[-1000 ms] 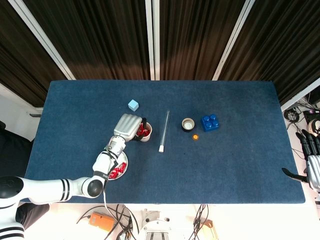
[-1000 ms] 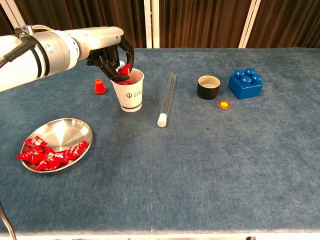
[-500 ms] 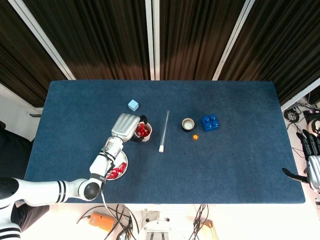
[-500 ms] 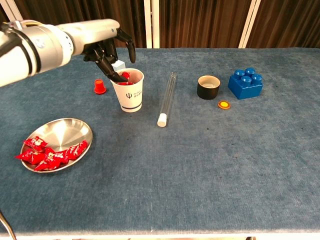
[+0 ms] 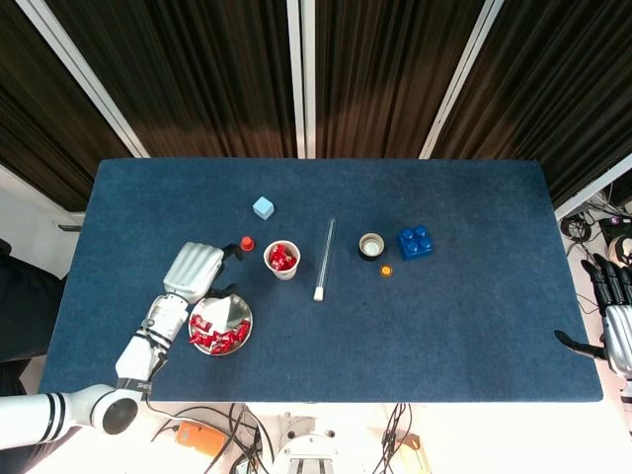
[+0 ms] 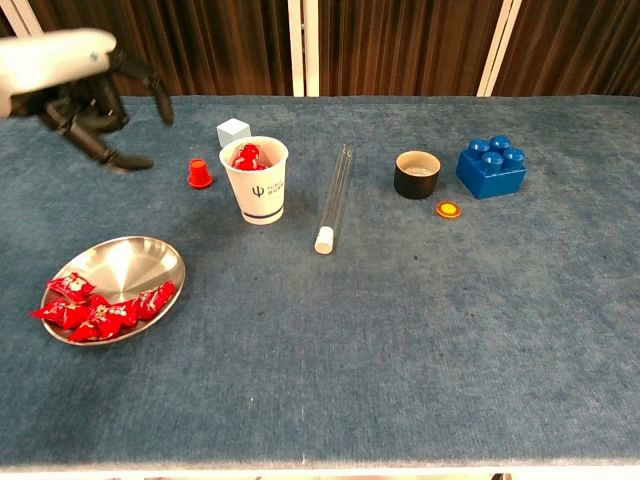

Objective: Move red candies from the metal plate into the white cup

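Left hand (image 6: 95, 105) withdrawn from white cup (image 6: 258, 180), now empty, fingers spread.
Red candies (image 6: 95, 310) on metal plate (image 6: 130, 262) below it; right hand (image 5: 614, 326) unclear.

Lab test bench: blue felt-covered table (image 5: 474, 326), dark curtains (image 5: 395, 69) behind, cables (image 5: 227, 430) under front edge.

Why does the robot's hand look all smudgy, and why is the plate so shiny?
In the chest view, the white left hand is motion-blurred; the round metal plate mirrors overhead light. In the head view, the same plate shows a bright white glare patch.
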